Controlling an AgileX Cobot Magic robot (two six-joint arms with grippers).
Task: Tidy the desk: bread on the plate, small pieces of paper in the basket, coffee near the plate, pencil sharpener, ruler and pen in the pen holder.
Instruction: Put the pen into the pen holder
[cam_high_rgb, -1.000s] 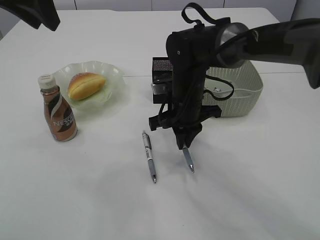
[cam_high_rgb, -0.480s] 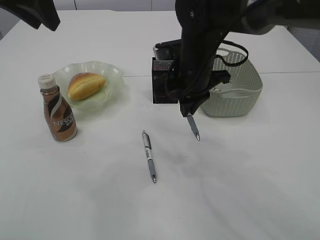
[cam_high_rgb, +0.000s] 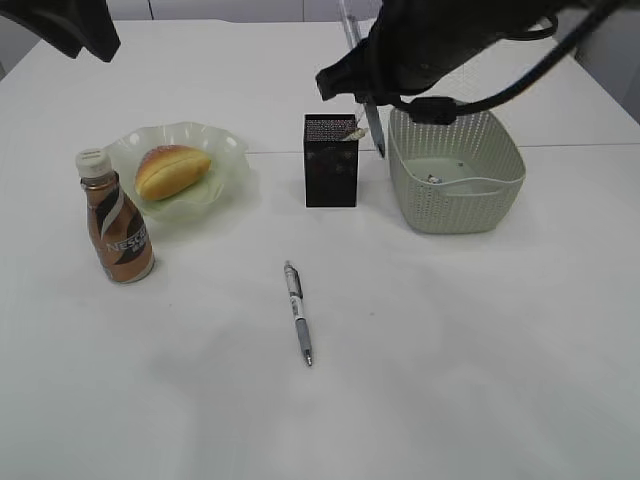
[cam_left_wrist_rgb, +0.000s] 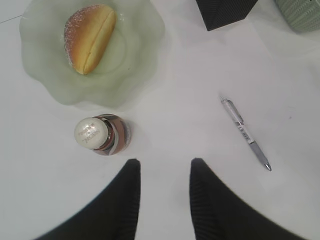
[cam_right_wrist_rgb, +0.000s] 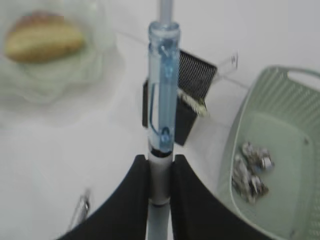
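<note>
Left gripper (cam_left_wrist_rgb: 162, 200): jaws apart, nothing between them, hovering over bare desk (cam_high_rgb: 480, 380) near the coffee (cam_high_rgb: 116, 222). Bottle reads "NESCAFE"; it stands just beside the plate (cam_high_rgb: 226, 150), which holds the bread (cam_high_rgb: 171, 170). A second pen (cam_high_rgb: 298, 312) lies on the desk, print on its barrel too small to read. Pen holder (cam_high_rgb: 330, 174) already has the ruler (cam_right_wrist_rgb: 227, 64) poking out. Right gripper (cam_right_wrist_rgb: 160, 172): clamped on a blue-barrelled pen (cam_right_wrist_rgb: 163, 87), raised above holder and basket (cam_high_rgb: 455, 185), paper scraps (cam_right_wrist_rgb: 251, 170) inside. Step in hand, by my reading: pen into holder. Next: align tip over the opening, lower, release.
</note>
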